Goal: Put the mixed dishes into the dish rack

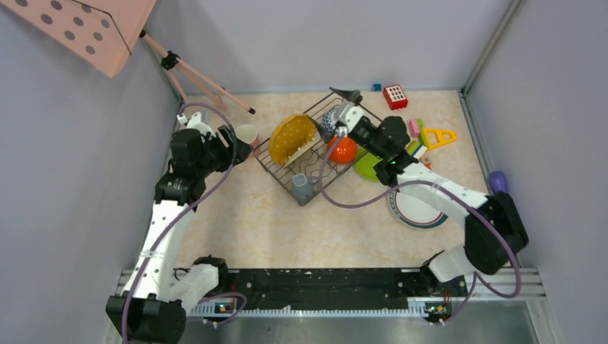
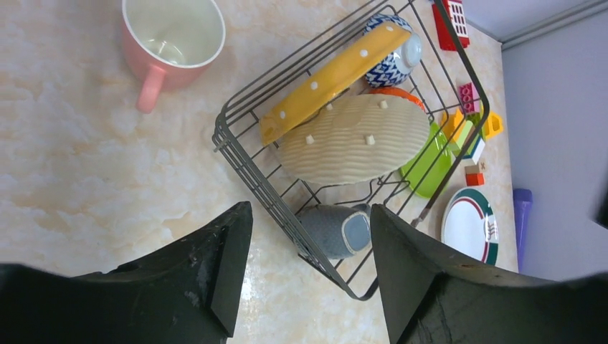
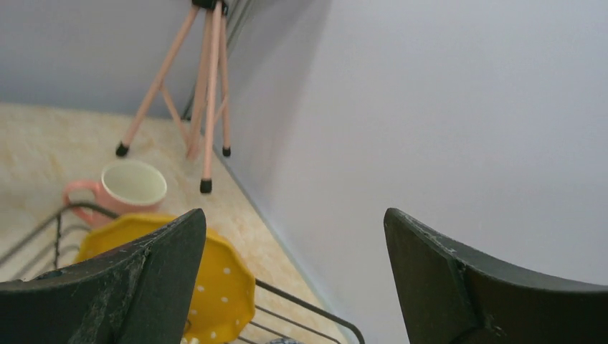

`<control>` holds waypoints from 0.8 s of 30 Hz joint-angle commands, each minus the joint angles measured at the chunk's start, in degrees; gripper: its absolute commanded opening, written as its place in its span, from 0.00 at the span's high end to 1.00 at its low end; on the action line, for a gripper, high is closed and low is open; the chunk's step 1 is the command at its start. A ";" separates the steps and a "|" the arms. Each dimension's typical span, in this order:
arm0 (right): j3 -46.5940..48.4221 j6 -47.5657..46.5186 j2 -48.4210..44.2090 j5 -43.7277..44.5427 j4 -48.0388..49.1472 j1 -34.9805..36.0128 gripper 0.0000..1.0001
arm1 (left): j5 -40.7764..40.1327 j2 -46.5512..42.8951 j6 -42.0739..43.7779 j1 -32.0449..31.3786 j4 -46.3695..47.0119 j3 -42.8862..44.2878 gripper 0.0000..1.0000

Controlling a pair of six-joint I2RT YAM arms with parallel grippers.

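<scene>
The dish rack (image 1: 282, 178) is a dark wire basket standing cornerwise on the table (image 2: 86, 158). In it, one yellow scalloped plate and one cream oval dish stand on edge and lean together. One shows white dots, the other its pale ribbed back. One grey mug (image 2: 337, 229) lies on its side in the near corner, and one patterned bowl (image 2: 394, 61) sits at the far corner. One orange-red bowl (image 1: 344, 150) is at the rack's right edge; I cannot tell whether it is inside. Outside the rack lie one lime green plate (image 1: 367, 166), one white green-rimmed plate (image 1: 416, 209) and one upright pink mug (image 2: 172, 39).

My left end effector (image 2: 308, 213) is spread wide and empty. It hovers by the rack's left side, with the grey mug just beyond its fingertips and the pink mug off to the side. My right end effector (image 3: 292, 215) is also wide and empty, above the rack's far corner near the patterned bowl.
</scene>
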 commanded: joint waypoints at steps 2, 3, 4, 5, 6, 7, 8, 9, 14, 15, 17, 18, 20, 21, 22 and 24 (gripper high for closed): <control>-0.57 22.78 -12.83 7.66 -14.07 -0.53 0.10 | -1.44 1.85 -1.69 0.16 5.77 0.14 0.35; -0.86 24.97 -14.57 9.02 -17.41 -0.48 0.11 | 0.00 2.22 -2.33 0.16 6.49 -0.16 0.35; -1.36 27.15 -15.97 10.75 -20.10 -0.47 0.12 | 1.08 2.46 -3.14 0.16 7.05 -0.51 0.36; -1.97 29.15 -17.40 12.25 -22.70 -0.46 0.13 | 2.21 2.61 -3.78 0.14 7.67 -0.90 0.36; -2.58 31.67 -18.66 14.12 -25.05 -0.46 0.13 | 3.54 2.57 -3.89 0.09 8.35 -1.33 0.36; -3.08 34.53 -19.86 16.04 -27.51 -0.46 0.14 | 4.73 2.63 -4.18 0.08 8.99 -1.70 0.38; -3.43 37.99 -20.94 18.66 -30.36 -0.46 0.14 | 5.01 2.71 -4.28 -0.11 9.47 -2.40 0.40; -3.31 41.58 -21.77 21.50 -33.98 -0.46 0.14 | 5.24 2.95 -3.69 -0.37 9.87 -2.78 0.41; -2.62 53.77 -24.10 28.54 -52.13 -0.55 0.14 | 0.40 4.94 0.12 -3.10 7.49 -1.92 0.41; -3.40 54.27 -24.48 27.26 -53.50 -0.51 0.13 | 0.91 5.05 -0.27 -3.29 8.00 -2.04 0.41; -5.55 55.97 -25.55 25.75 -55.29 -0.55 0.13 | 1.62 5.37 -0.58 -4.81 9.54 -2.38 0.43; -6.64 56.28 -26.08 25.40 -55.64 -0.51 0.15 | 0.96 5.72 -0.04 -6.47 9.89 -2.10 0.44; -8.65 56.42 -27.02 25.34 -56.10 -0.55 0.16 | -2.46 6.92 2.35 -10.93 9.58 -0.81 0.46; -9.41 56.50 -27.52 25.75 -56.47 -0.55 0.16 | -4.72 7.81 3.80 -13.47 9.16 0.05 0.47; -10.12 56.48 -27.96 26.13 -56.92 -0.55 0.16 | -6.50 8.83 5.09 -15.62 8.53 1.02 0.48; -11.09 56.73 -28.89 27.13 -57.65 -0.55 0.15 | -7.40 10.99 6.44 -18.63 8.10 2.64 0.50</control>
